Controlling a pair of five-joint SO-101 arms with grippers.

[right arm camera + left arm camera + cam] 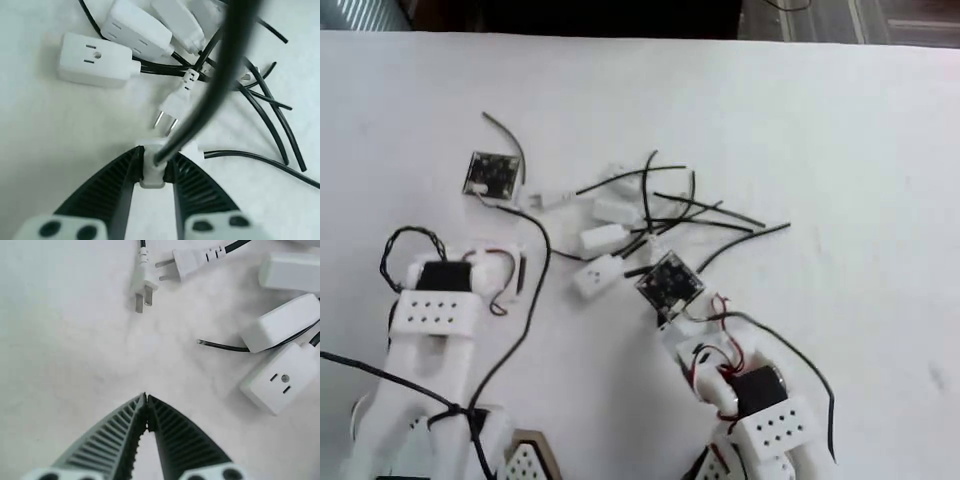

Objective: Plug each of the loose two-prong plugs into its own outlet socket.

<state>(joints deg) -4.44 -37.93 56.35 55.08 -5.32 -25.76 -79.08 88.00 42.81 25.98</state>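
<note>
White table (820,130); held plug (151,170) apparently upright.

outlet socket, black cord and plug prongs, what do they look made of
Outlet socket: probably moulded white plastic, smooth and faintly glossy, with rounded edges. Black cord: looks like a rubber or vinyl sheath, as it bends in a smooth curve. Plug prongs: bare metal, by their grey sheen.

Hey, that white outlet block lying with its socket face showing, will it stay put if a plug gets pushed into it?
Probably not. The outlet block lies loose on the smooth table, so it would likely slide. It looks like a small plastic box, so it is probably light. Its thin black cord looks floppy, so it likely anchors little.
</note>
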